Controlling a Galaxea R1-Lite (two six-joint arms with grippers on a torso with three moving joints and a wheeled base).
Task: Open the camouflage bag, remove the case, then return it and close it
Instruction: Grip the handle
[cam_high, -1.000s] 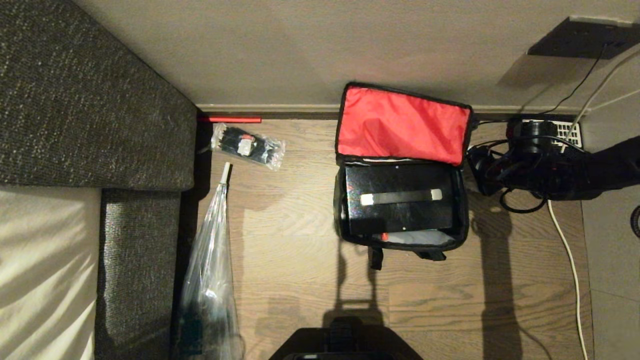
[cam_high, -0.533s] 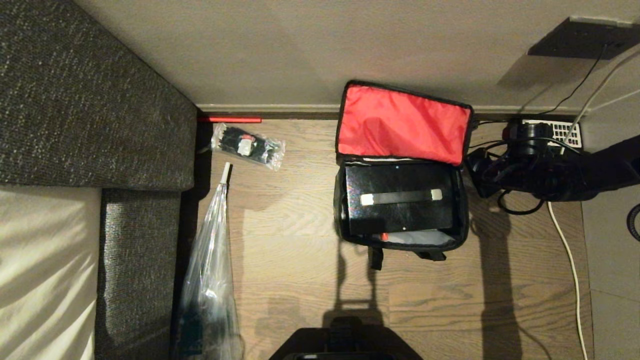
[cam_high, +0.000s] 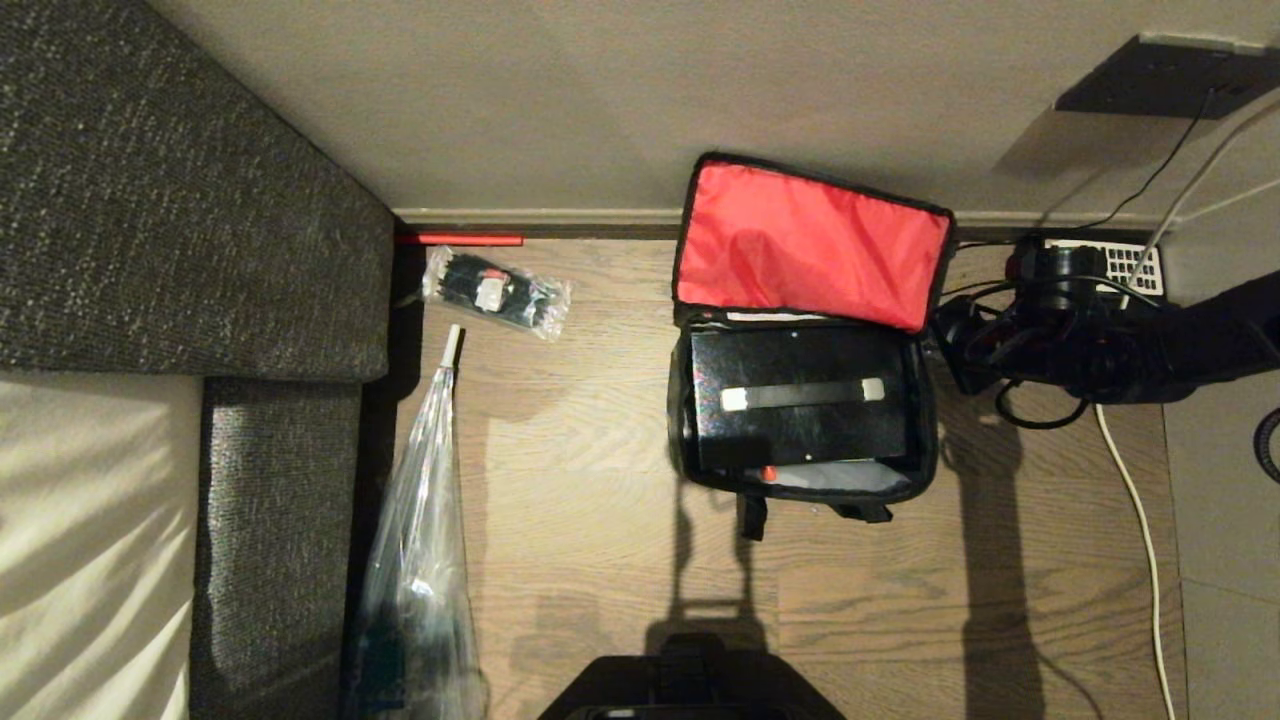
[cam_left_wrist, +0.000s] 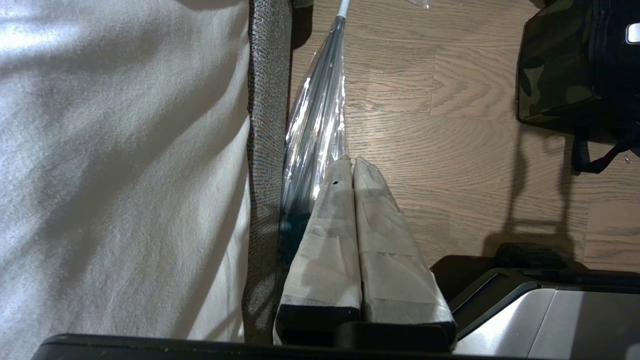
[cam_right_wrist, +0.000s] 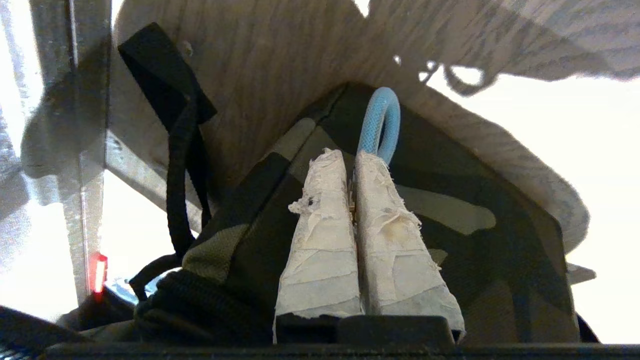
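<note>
The right gripper (cam_right_wrist: 352, 162), jaws pinched together on a pale blue loop (cam_right_wrist: 380, 122) at the camouflage bag (cam_high: 800, 400)'s raised lid, hides where that loop attaches, while the case (cam_high: 800, 395) sits inside the open bag on the floor.

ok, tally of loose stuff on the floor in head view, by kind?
Bags: 1, the camouflage bag, lid open
Cases: 1, the case, inside the bag
Clear plastic-wrapped items: 2, the long sleeve and the small packet
Red sticks: 1, the red stick by the wall
Total: 5
</note>
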